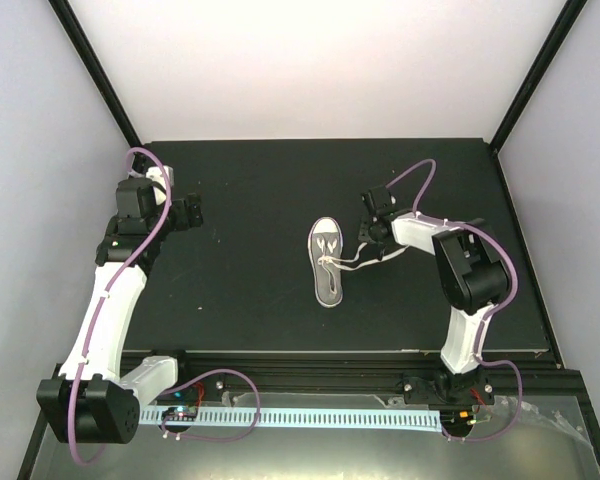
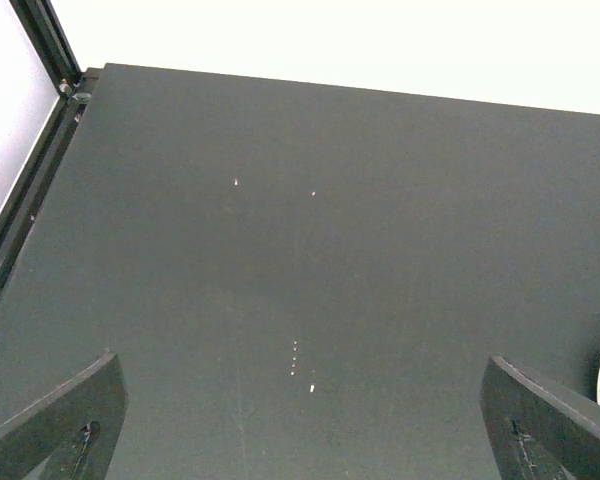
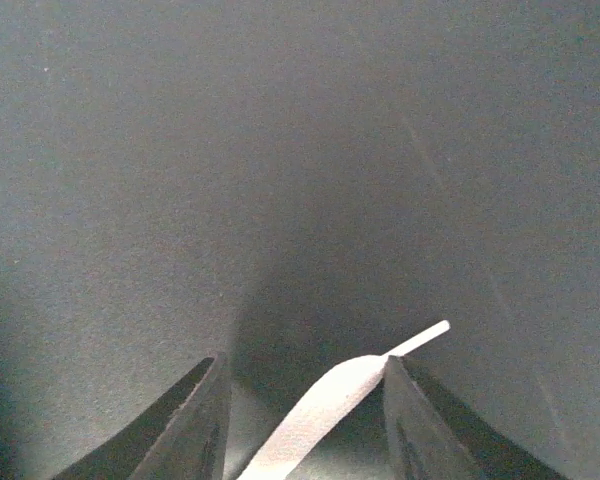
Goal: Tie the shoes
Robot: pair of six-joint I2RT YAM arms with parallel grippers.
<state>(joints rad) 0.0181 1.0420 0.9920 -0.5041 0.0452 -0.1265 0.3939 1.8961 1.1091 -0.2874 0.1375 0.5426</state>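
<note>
Right end effector point(image 3: 302, 372) half-narrowed, white lace point(image 3: 325, 400) lying between its fingers, not visibly pinched; likely set to take that free end. Left end effector point(image 2: 300, 400) wide, empty, well apart. Sneaker point(image 1: 327, 262) mid-worktop point(image 1: 240, 190), untied. Matte black surface; pale walls point(image 1: 310, 60).

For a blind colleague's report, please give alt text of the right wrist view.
A flat white shoelace, its stiff tip pointing up and right, runs between the right gripper's two dark fingers, which stand apart. Beneath is the black table.
</note>
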